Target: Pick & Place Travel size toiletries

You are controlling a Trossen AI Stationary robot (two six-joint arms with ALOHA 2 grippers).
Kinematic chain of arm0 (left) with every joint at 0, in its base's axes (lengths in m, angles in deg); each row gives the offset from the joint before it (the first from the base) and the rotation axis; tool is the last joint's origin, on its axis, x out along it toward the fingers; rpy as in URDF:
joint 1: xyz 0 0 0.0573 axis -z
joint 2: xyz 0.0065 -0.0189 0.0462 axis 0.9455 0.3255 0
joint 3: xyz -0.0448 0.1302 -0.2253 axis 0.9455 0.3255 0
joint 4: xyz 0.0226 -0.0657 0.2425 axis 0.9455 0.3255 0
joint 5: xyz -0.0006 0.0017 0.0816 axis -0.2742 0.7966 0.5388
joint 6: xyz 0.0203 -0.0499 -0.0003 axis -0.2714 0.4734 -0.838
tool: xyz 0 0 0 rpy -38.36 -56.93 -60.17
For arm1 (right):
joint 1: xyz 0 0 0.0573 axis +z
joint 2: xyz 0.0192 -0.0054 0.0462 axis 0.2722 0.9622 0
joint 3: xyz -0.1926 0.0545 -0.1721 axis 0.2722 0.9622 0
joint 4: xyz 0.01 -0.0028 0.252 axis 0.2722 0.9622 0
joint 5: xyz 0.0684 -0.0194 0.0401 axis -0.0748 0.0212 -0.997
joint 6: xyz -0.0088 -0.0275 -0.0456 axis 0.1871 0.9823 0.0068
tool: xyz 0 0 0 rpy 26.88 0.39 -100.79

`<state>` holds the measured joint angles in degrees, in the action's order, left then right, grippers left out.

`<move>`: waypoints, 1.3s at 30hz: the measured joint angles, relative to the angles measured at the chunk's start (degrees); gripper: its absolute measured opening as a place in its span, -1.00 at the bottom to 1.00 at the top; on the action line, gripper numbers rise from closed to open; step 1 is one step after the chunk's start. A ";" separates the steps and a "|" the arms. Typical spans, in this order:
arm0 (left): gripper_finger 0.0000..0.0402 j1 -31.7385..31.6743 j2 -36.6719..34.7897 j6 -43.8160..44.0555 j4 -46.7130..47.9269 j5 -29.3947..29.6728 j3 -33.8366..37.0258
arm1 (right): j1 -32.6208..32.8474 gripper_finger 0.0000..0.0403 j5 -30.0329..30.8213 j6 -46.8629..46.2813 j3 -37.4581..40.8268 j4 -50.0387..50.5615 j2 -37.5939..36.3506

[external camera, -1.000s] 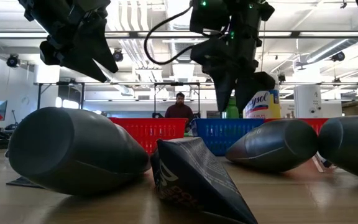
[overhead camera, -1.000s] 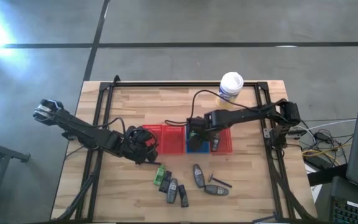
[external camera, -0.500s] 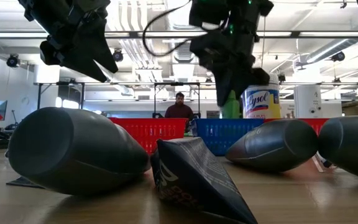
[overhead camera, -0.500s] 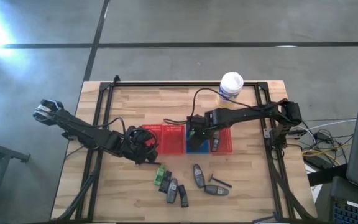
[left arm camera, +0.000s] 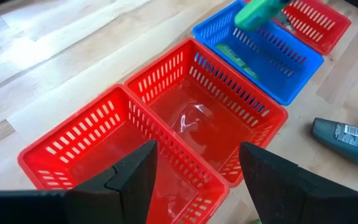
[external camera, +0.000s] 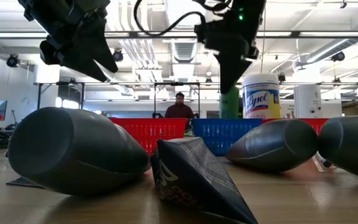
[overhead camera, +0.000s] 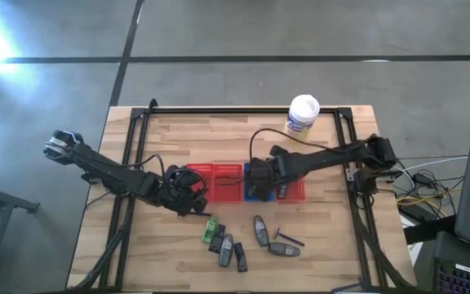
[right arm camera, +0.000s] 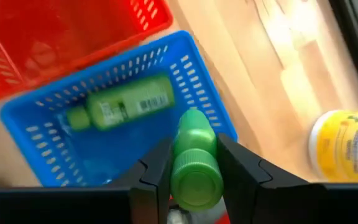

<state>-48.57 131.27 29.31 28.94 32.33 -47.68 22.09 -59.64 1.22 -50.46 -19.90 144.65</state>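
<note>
My right gripper is shut on a bright green little bottle above the blue mesh basket. A second green bottle lies on its side in that basket. My left gripper is open and empty above the red baskets, left of the blue one. On the near part of the table lie a green bottle, dark grey oval tubes and a thin black stick. My right gripper pinches the green bottle between its two fingers, one on each side of the bottle's upper part near the cap. The fingers point down from above. The bottle hangs upright below them, cap end up, clear of the blue basket.
A large white tub with a yellow label stands at the far side, behind the baskets. Another red basket is right of the blue one. A black frame runs along the table's edges. A person stands far off in the room.
My right gripper has risen a little over the blue basket and has turned somewhat. It has closed on the green bottle and lifted it up from the basket.
</note>
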 joint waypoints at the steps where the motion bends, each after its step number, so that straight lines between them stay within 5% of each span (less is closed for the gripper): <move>1: 0.15 0.00 0.00 0.00 -0.07 0.12 -0.01 | 0.33 -0.53 0.62 1.06 0.16 -0.38 0.33; 9: 0.15 0.00 0.02 0.54 -0.27 0.39 0.00 | 1.07 -0.49 3.36 5.28 0.32 -0.65 3.94; 16: 0.15 0.00 0.02 1.57 -0.20 0.46 0.00 | 1.77 -0.26 2.85 7.86 0.41 -2.94 4.03; 26: 0.15 0.00 0.02 1.68 -0.14 0.77 0.00 | 2.05 0.07 -6.96 7.75 0.67 -3.35 7.42; 39: 0.15 -0.01 0.02 1.94 -0.08 0.56 0.00 | 1.56 0.39 -9.26 0.56 0.54 -5.49 0.39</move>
<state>-48.57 131.29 31.25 28.86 32.88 -47.67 23.64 -68.90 1.78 -49.92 -25.39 145.04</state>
